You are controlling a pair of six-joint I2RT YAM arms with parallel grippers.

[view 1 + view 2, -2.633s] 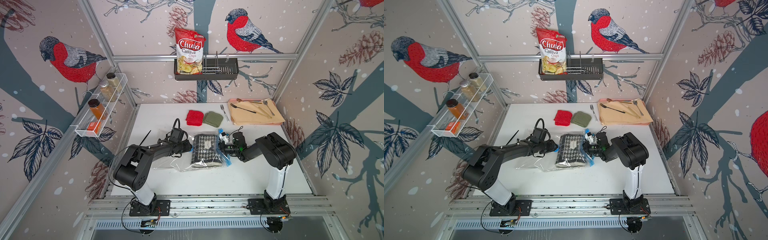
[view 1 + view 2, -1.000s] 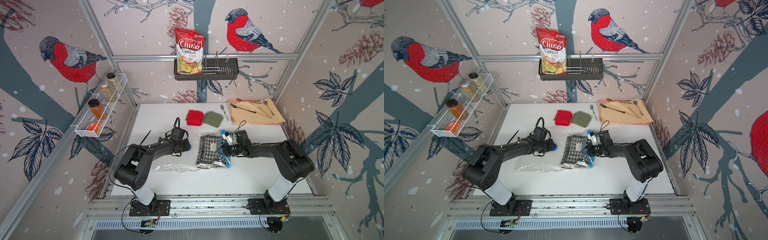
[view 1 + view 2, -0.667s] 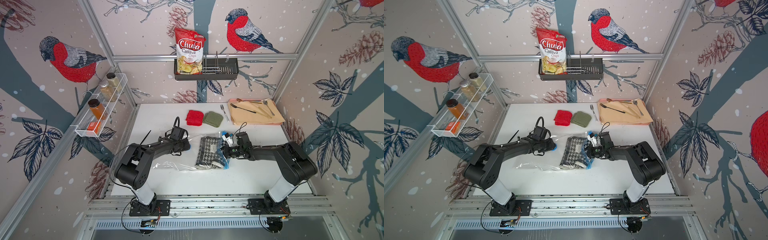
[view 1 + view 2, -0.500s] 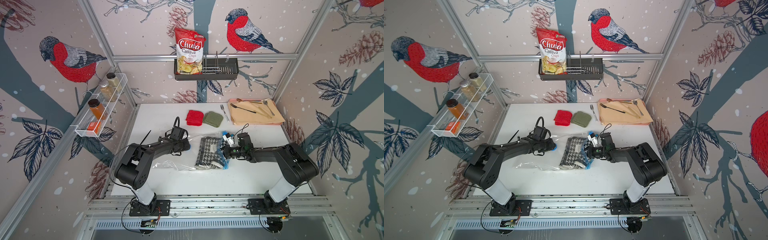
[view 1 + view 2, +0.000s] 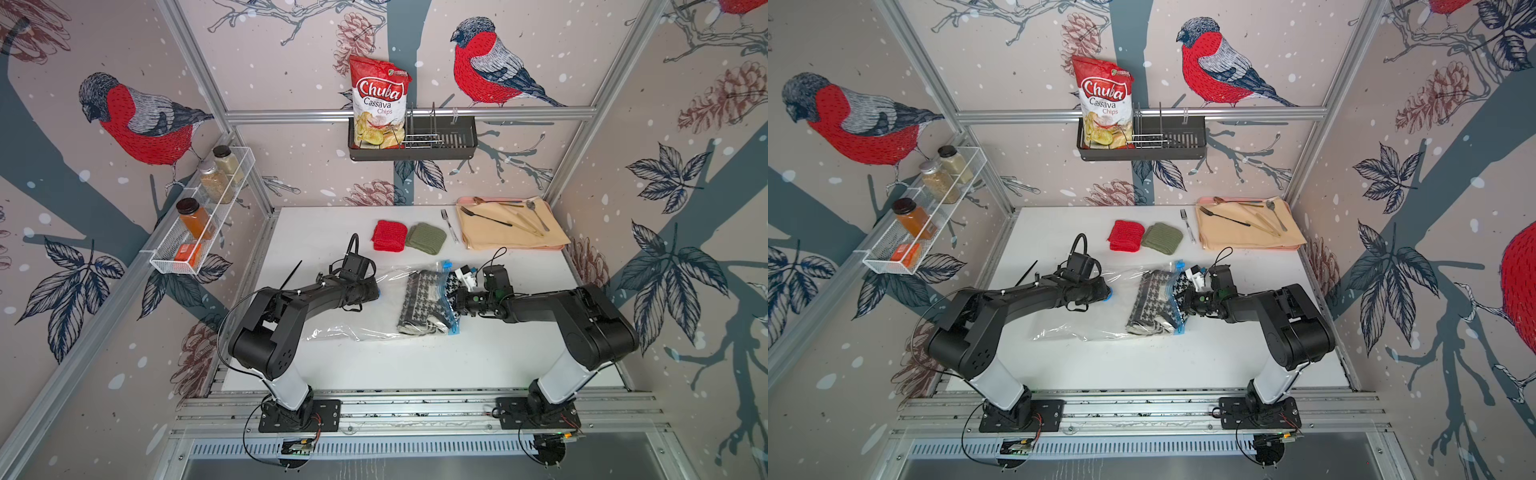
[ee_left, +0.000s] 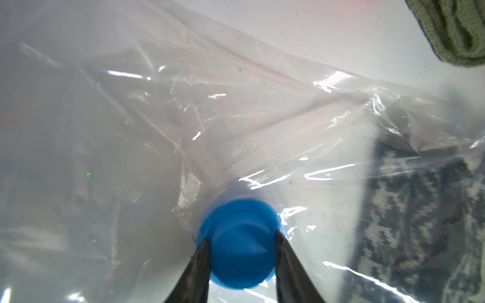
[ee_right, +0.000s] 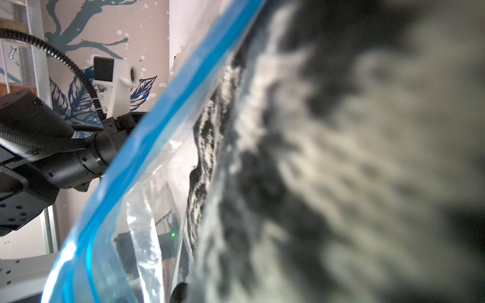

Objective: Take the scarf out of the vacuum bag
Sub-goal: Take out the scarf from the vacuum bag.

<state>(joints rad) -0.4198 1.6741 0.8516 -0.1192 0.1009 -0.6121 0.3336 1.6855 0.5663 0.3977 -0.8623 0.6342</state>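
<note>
The clear vacuum bag (image 5: 361, 332) lies across the middle of the white table in both top views. Its light-blue zip strip (image 5: 452, 320) is at the right end. The houndstooth scarf (image 5: 422, 301) sits bunched at that end, and one corner pokes out past the strip. My left gripper (image 5: 376, 291) is shut on the bag's round blue valve cap (image 6: 241, 249), one finger on each side. My right gripper (image 5: 456, 298) is at the bag's mouth, shut on the scarf's corner. The scarf (image 7: 341, 157) fills the right part of the right wrist view, hiding the fingers.
A red knit piece (image 5: 389, 236) and an olive knit piece (image 5: 426, 237) lie behind the bag. A fork (image 5: 449, 224) and a tan mat (image 5: 515, 241) with cutlery are at the back right. A spice shelf (image 5: 199, 232) hangs on the left wall and a rack (image 5: 411, 143) with a chips bag on the back wall.
The right arm has stretched out and drawn the scarf to the right, from lying flat inside the bag to bunched at the zip end. The left gripper has kept its hold on the cap.
</note>
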